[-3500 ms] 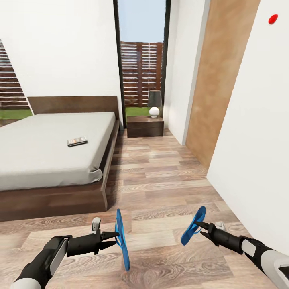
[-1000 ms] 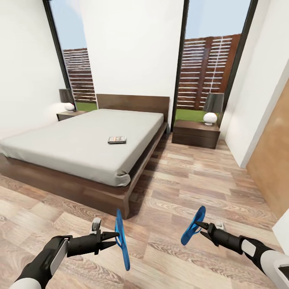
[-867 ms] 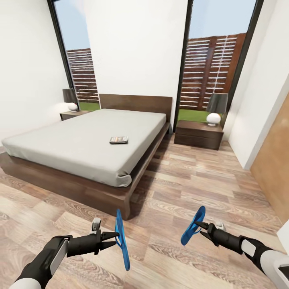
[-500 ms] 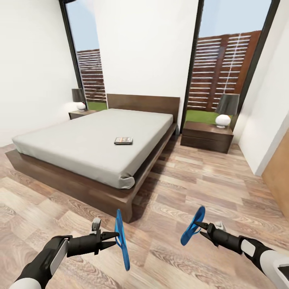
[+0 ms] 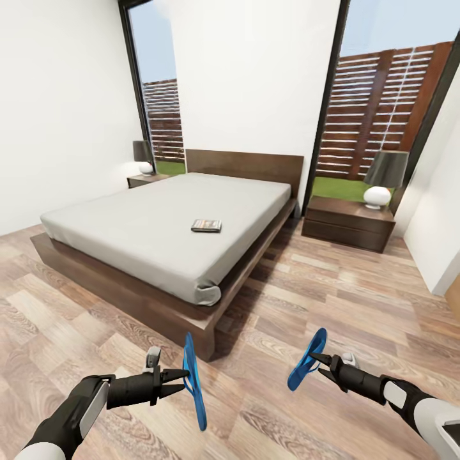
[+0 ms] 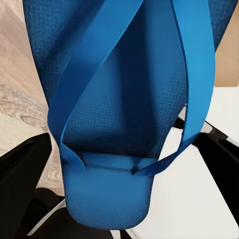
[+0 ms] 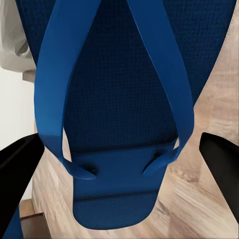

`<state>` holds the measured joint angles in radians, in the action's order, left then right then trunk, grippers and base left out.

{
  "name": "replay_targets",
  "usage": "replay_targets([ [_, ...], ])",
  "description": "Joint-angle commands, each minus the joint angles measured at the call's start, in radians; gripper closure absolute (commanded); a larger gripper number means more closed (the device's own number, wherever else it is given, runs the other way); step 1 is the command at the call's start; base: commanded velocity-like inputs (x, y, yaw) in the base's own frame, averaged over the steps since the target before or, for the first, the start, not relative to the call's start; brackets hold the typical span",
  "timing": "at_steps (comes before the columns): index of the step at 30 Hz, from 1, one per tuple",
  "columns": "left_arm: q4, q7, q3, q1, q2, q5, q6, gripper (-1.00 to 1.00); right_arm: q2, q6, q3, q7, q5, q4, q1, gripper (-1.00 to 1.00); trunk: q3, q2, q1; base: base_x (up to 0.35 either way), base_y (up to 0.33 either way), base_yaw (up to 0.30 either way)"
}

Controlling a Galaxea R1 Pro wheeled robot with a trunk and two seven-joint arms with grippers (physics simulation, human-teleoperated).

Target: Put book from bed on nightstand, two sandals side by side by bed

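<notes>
We grip two bright blue flat sandals, one in each closed gripper's jaws (left gripper (image 5: 181, 374) holding left sandal (image 5: 194, 382), right gripper (image 5: 321, 364) holding right sandal (image 5: 306, 360)); one small dark paperback book (image 5: 206, 225) lies on the off-white, dark-framed bed (image 5: 153, 230).

both arms reach forward low, forearms roughly level and angled slightly inward. the left gripper (image 5: 181, 374) points toward the middle, its jaws closed on a blue sandal (image 5: 193, 381) held on edge. the right gripper (image 5: 317, 360) seems likewise clamped on the other sandal (image 5: 306, 360), tilted up.
</notes>
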<state>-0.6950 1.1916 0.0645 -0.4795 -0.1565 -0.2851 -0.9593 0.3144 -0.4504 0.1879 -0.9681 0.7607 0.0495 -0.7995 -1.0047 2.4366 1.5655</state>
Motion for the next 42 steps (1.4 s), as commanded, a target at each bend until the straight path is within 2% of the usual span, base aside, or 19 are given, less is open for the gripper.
replay_targets([
  [1, 0.0, 0.002, 0.0, -0.001, 0.0, -0.002, -0.006, 1.0, 0.0, -0.007, 0.007, -0.004, 0.011, 0.003, -0.001, 1.0, -0.001, 0.0, 0.0, 0.123, -0.136, 0.166],
  [42, 0.0, -0.011, 0.001, -0.001, 0.011, -0.002, 0.019, 1.0, 0.0, -0.007, 0.008, -0.004, 0.011, 0.003, -0.001, 1.0, -0.001, 0.0, 0.0, 0.124, -0.163, 0.166],
])
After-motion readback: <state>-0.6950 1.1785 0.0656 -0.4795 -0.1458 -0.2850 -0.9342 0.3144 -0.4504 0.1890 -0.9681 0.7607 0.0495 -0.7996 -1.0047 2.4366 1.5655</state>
